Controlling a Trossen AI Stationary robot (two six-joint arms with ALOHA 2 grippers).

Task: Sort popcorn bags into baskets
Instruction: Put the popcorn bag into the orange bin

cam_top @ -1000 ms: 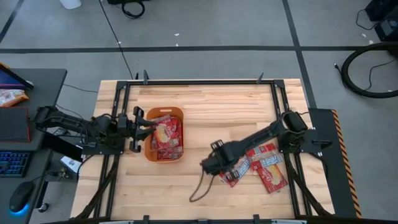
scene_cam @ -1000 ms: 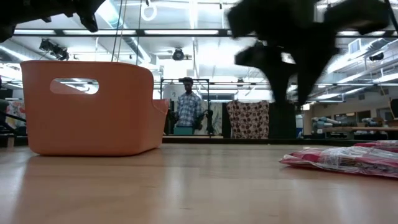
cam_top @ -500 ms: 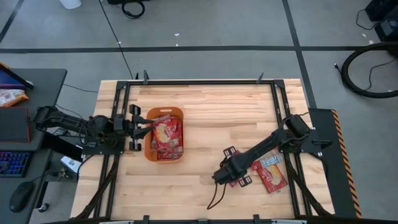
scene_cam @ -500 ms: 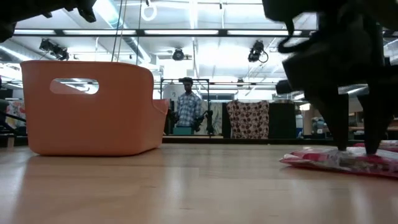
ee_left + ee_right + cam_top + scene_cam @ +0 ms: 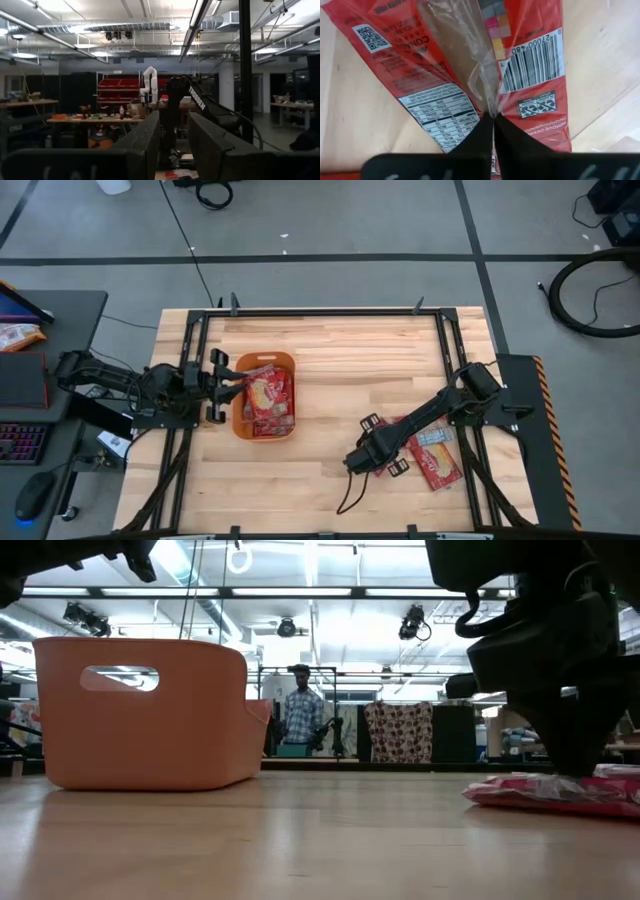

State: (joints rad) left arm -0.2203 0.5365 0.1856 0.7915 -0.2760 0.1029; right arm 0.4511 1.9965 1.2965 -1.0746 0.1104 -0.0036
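Several bags already in basket [image 5: 240, 423], approx 3 bags [image 5: 432, 452] left on worktop [image 5: 340, 350]. Right hand [image 5: 384, 464] down on nearest bag [image 5: 485, 60], fingers pinched on its centre seam. Left hand [image 5: 212, 384] waits beside basket, fingers apart.

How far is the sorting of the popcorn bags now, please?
Done: several bags lie inside the orange basket. In hand: the right end effector is shut on the clear seam of one bag in the pile on the table; this bag has not left the wood. Left: a few more bags beside it. The left end effector waits at the basket's end.
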